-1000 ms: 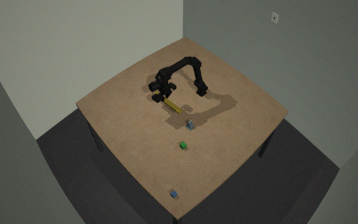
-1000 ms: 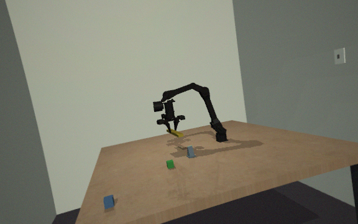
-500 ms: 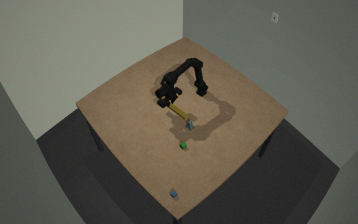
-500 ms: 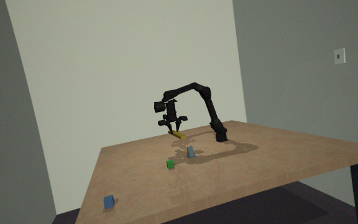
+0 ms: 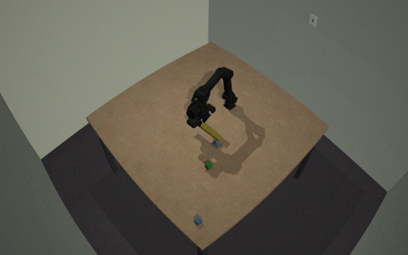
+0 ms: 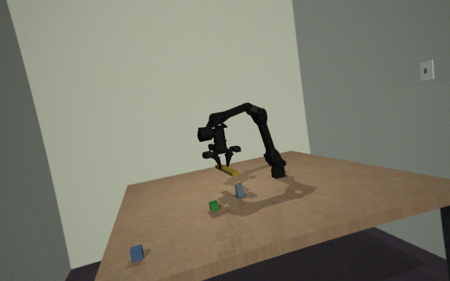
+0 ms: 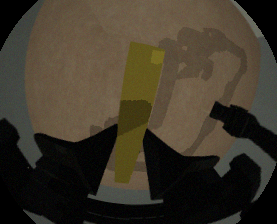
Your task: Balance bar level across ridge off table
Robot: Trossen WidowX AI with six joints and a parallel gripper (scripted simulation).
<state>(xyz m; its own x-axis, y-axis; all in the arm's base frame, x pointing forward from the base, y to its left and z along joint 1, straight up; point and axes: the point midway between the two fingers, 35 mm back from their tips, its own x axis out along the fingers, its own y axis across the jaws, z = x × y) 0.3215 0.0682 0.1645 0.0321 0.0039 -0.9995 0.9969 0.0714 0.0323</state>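
The yellow bar (image 5: 211, 131) (image 6: 230, 171) (image 7: 141, 80) hangs in the air above the table, gripped off-centre, with its longer part reaching toward the ridge. My gripper (image 6: 224, 167) (image 7: 131, 129) is shut on it and points down; the top view hides the fingertips. The grey-blue ridge (image 5: 216, 144) (image 6: 240, 190) stands on the table. In the top view the bar's free end appears just beside its top; in the exterior view the bar is higher, with a gap between them. The ridge is not visible in the wrist view.
A green cube (image 5: 208, 166) (image 6: 214, 206) lies on the table (image 5: 147, 142) (image 6: 162, 218) near the ridge. A blue cube (image 5: 198, 221) (image 6: 137, 253) lies farther off, near a table corner. The arm's base (image 5: 229, 103) (image 6: 278, 172) stands on the other side of the ridge from the blue cube.
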